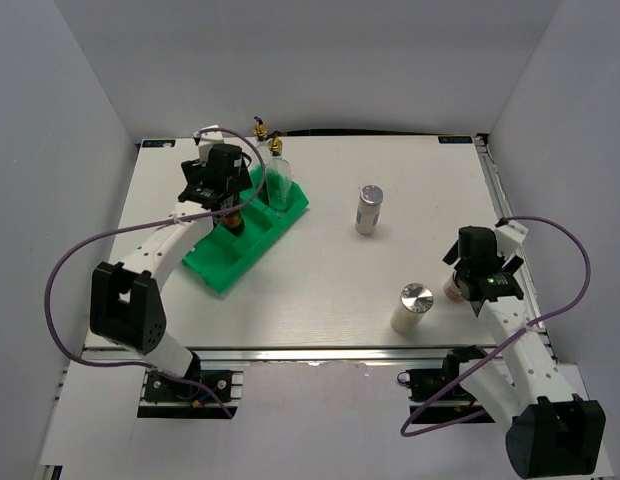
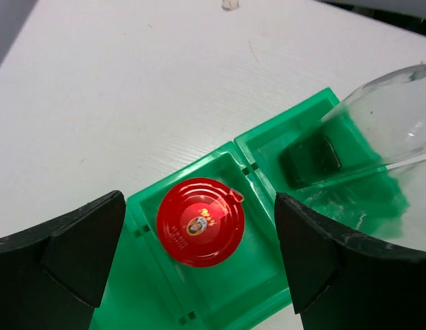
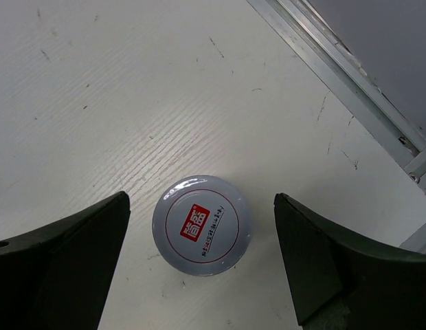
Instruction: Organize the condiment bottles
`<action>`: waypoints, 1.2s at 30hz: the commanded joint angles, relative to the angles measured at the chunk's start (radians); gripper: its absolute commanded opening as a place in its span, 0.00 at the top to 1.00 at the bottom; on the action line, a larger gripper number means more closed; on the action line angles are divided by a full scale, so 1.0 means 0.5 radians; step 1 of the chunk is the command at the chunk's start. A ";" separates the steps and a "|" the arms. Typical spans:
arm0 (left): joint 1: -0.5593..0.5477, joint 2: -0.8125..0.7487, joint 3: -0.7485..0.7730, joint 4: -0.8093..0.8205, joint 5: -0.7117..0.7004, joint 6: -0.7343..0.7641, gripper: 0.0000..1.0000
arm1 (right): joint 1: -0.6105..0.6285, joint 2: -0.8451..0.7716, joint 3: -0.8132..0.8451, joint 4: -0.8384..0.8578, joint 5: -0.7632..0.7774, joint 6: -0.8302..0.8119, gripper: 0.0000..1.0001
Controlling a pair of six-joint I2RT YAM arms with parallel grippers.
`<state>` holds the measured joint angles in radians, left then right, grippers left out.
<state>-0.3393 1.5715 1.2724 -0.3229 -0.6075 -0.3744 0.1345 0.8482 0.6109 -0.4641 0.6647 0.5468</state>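
Observation:
The red-lidded dark jar [image 2: 200, 221] stands in a middle compartment of the green tray [image 2: 240, 289]. My left gripper [image 2: 199, 254] hangs open right above it, fingers apart on both sides; in the top view the left gripper [image 1: 222, 195] covers the jar. Two clear glass bottles with gold pourers [image 1: 277, 175] stand at the tray's far end; one [image 2: 388, 124] fills the right of the left wrist view. The white-lidded small jar [image 3: 202, 225] stands near the table's right edge, below my open right gripper [image 3: 199, 268], also seen from above [image 1: 480, 275]. Two silver-capped shakers [image 1: 368, 209] [image 1: 414, 305] stand on the table.
The green tray [image 1: 215, 270] lies diagonally at the left of the table, its near compartments bare. A metal rail [image 3: 350, 75] runs along the table's right edge close to the white-lidded jar. Purple cables loop beside both arms.

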 commanded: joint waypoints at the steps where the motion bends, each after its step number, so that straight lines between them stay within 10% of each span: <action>1: 0.010 -0.304 0.008 -0.032 -0.132 0.046 0.02 | -0.091 0.049 -0.053 0.152 -0.111 0.011 0.11; 27: 0.010 -0.894 -0.633 0.042 -0.518 -0.165 0.02 | -0.171 0.267 -0.099 0.176 -0.366 -0.060 0.42; 31: 0.010 -0.919 -0.652 0.032 -0.500 -0.175 0.02 | -0.171 0.276 -0.084 0.201 -0.461 -0.127 0.81; 36: 0.010 -0.971 -0.689 0.051 -0.466 -0.175 0.02 | -0.171 0.227 0.027 0.256 -0.627 -0.271 0.93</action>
<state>-0.3386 1.1370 0.9386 -0.2928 -0.8379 -0.4538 0.0498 0.9699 0.5690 -0.3443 0.4438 0.4568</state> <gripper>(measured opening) 0.983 0.688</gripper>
